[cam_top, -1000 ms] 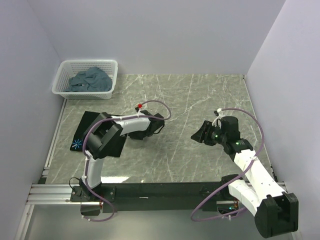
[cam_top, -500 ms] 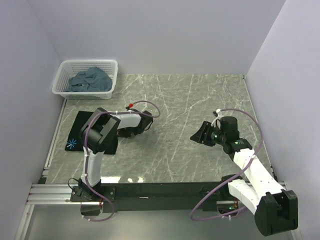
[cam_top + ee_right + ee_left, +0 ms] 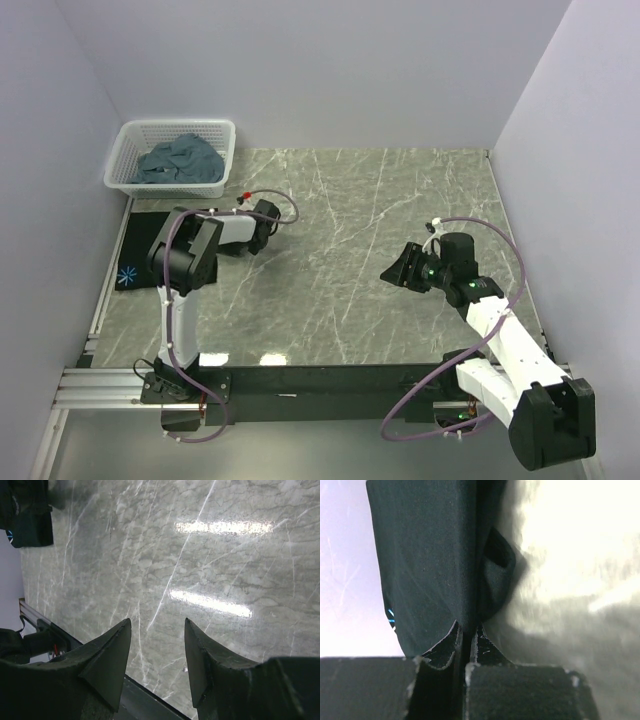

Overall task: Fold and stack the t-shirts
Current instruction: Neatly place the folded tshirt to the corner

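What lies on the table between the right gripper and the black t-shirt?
In the top view, mostly bare marble table lies between the right gripper and the black t-shirt; near the shirt, the left arm stands in the way.

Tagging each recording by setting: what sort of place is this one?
Probably a lab test cell, not a home: plain partition walls box in a marble-look table, and two robot arms are bolted to a metal rail at its edge.
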Tool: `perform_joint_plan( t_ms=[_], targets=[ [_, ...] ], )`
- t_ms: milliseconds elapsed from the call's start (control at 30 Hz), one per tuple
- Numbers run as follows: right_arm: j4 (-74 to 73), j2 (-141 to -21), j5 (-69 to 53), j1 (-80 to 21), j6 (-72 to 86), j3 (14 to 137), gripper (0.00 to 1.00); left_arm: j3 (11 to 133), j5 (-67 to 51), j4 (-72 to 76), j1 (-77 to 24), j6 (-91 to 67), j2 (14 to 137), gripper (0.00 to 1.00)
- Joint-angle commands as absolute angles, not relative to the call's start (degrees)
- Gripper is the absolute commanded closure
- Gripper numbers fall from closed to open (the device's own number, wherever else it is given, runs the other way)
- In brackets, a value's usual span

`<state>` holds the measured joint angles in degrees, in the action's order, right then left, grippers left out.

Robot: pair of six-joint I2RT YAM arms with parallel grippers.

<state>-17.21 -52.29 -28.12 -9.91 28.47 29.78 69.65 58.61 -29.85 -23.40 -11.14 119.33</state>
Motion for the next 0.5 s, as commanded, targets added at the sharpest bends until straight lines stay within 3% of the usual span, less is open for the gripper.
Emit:
perform_joint_plan(
  t_ms=[0, 233, 467],
  targets=[
    [-15.6, -52.3, -28.5, -10.5, 28.5, 30.5, 0.46, 69.7, 57.2, -21.1, -21.9, -3.6, 120.4, 0.99],
    [-16.8, -51.7, -27.8, -10.4, 28.4, 30.8, 0.46, 68.3, 56.8, -16.5, -20.0, 1.4, 122.3, 0.99],
    [-16.5, -51.0, -27.9, -10.4, 28.9, 30.4, 0.46, 69.2, 57.7, -20.4, -19.2, -4.5, 120.6, 0.96]
  ],
)
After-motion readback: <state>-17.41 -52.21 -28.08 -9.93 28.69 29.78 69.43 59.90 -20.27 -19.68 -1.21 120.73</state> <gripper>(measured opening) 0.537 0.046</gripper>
